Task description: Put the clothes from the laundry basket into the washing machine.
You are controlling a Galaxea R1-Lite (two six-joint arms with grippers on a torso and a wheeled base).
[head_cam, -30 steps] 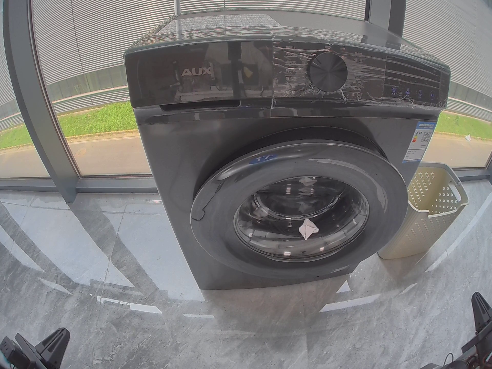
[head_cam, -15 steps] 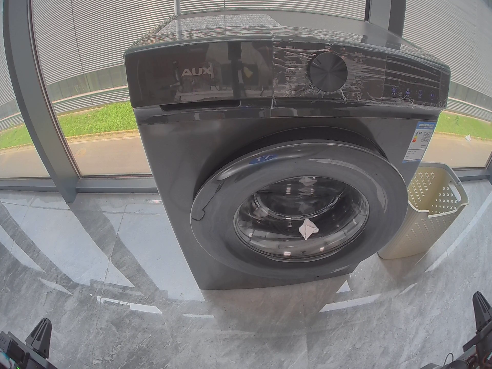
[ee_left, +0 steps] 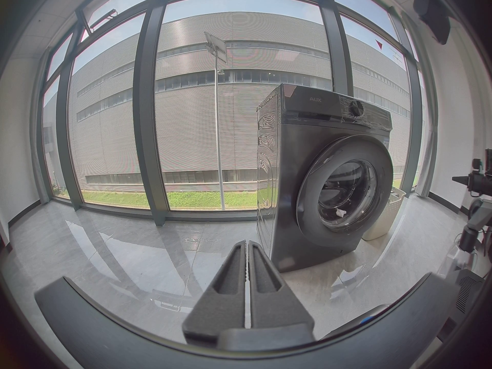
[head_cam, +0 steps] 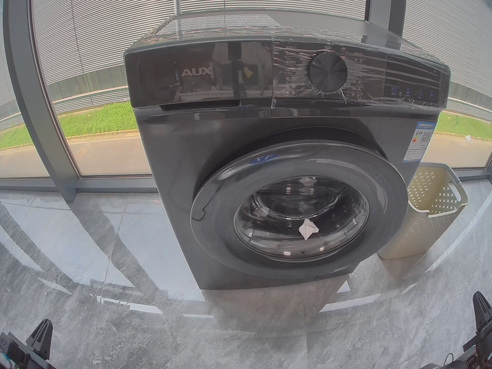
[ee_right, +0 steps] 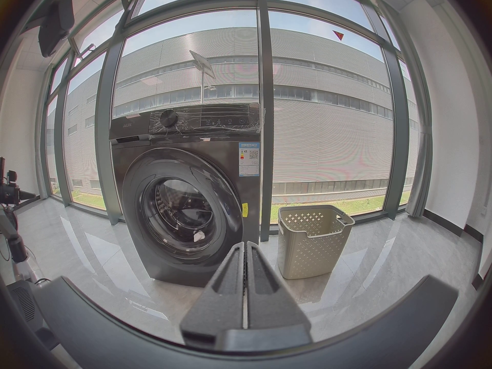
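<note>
A dark grey front-loading washing machine point(head_cam: 287, 129) stands on the floor before me, its round door point(head_cam: 300, 211) closed, with a scrap of white cloth point(head_cam: 308, 228) visible behind the glass. A cream perforated laundry basket point(head_cam: 430, 208) stands on the floor to its right; its inside looks empty point(ee_right: 312, 220). My left gripper point(ee_left: 247, 262) is shut with nothing in it, low at the near left point(head_cam: 31, 342), well short of the machine point(ee_left: 328, 175). My right gripper point(ee_right: 245, 265) is shut and empty too, low at the near right point(head_cam: 480, 319), facing machine point(ee_right: 184, 190) and basket.
Tall windows with dark frames point(head_cam: 36, 88) run behind the machine. Polished grey marble floor point(head_cam: 102, 262) lies open in front and to the left. My own other arm and body show at the side of each wrist view.
The left gripper has shifted leftward and slightly up at the near left corner of the head view; over the last half second it barely moved. The right arm, machine and basket have stayed put.
</note>
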